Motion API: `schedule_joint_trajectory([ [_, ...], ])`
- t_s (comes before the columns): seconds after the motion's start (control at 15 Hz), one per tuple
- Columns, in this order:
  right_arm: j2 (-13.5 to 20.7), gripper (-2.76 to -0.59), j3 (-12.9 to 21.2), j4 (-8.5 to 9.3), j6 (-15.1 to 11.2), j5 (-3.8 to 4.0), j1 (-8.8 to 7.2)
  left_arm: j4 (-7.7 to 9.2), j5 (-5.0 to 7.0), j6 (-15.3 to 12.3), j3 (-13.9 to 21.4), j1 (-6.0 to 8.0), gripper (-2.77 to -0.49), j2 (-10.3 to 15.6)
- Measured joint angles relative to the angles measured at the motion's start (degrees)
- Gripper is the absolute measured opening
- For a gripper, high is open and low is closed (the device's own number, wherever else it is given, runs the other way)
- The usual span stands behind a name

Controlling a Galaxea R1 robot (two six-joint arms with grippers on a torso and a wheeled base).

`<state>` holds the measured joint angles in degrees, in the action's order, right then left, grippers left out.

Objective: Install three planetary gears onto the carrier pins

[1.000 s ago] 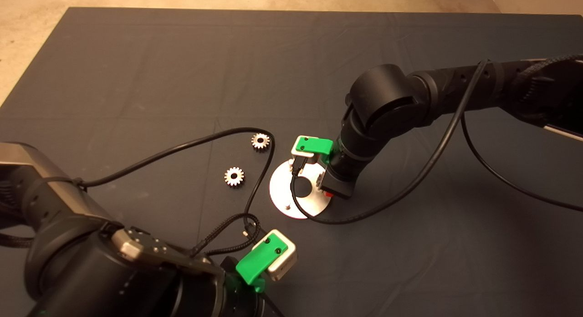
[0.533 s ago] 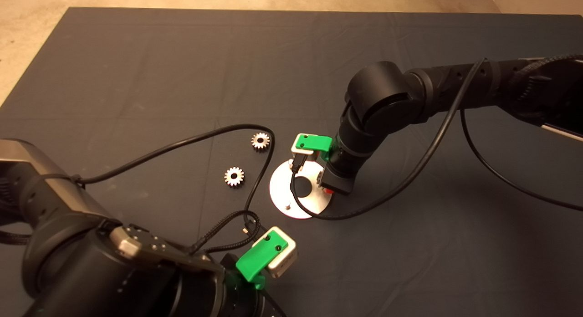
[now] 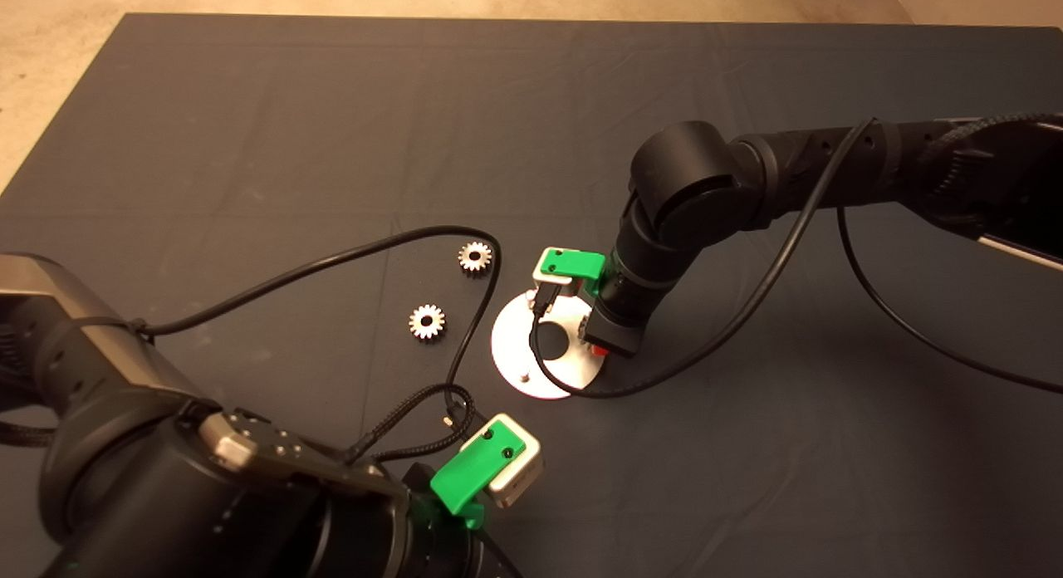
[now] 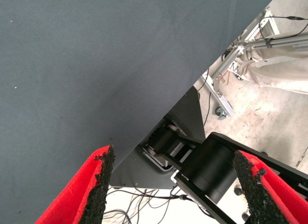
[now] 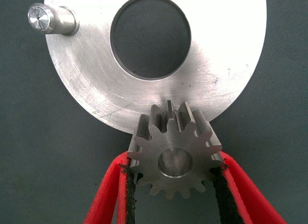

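My right gripper (image 5: pixel 174 160) is shut on one planetary gear (image 5: pixel 168 132), a finger on each side of it. The gear sits at the rim of the pale carrier disc (image 5: pixel 226 65), and no pin end shows in its bore. One carrier pin (image 5: pixel 50 19) stands bare on the disc; the other two are out of sight in this view. In the head view the right gripper (image 3: pixel 600 352) is over the disc's (image 3: pixel 548 370) right edge, and a bare pin (image 3: pixel 525 377) stands at the disc's front left. Two loose planetary gears (image 3: pixel 475 257) (image 3: pixel 427 321) lie on the mat left of the disc.
My left gripper (image 4: pixel 175 159) is parked open at the mat's front edge, lower left in the head view. Its black cable (image 3: pixel 349 262) loops across the mat close to the loose gears and the disc. The right arm's cable (image 3: pixel 664 379) curves beside the disc.
The right arm's elbow has shifted slightly and the wrist has turned a little over the disc. The gears on the mat and the left arm have not moved.
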<state>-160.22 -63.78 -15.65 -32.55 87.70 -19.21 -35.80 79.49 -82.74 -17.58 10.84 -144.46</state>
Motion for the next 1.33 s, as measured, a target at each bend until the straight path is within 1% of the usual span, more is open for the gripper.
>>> schedule_joint_trajectory([
  [0.13, 0.0, -2.47, -0.6, 0.00, 0.2, 0.04, 0.39, 0.00, 0.00, 0.0, 0.0, -0.02, -1.53, 0.0],
  [0.4, -0.2, -2.47, -0.9, 0.00, 0.4, 0.00, 0.54, 0.00, -0.03, 0.0, 0.0, -0.02, -1.53, 0.1],
  [0.53, -0.3, -2.47, -1.1, 0.00, 0.4, 0.11, 0.63, 0.00, -0.05, 0.0, 0.0, 0.01, -1.53, 0.2],
  [1.0, -0.3, -2.47, -1.3, 0.00, 0.6, 0.06, 0.67, 0.00, -0.43, 0.0, 0.0, 0.01, -1.53, 0.2],
  [1.2, -0.3, -2.46, -1.8, -0.28, 0.6, 0.22, 1.61, 0.00, -0.44, 0.0, 0.0, 0.01, -1.53, 0.2],
  [1.33, -0.6, -2.46, -2.0, -0.38, 0.6, 0.39, 1.61, 0.00, -0.47, 0.0, 0.0, 0.01, -1.53, 0.2],
])
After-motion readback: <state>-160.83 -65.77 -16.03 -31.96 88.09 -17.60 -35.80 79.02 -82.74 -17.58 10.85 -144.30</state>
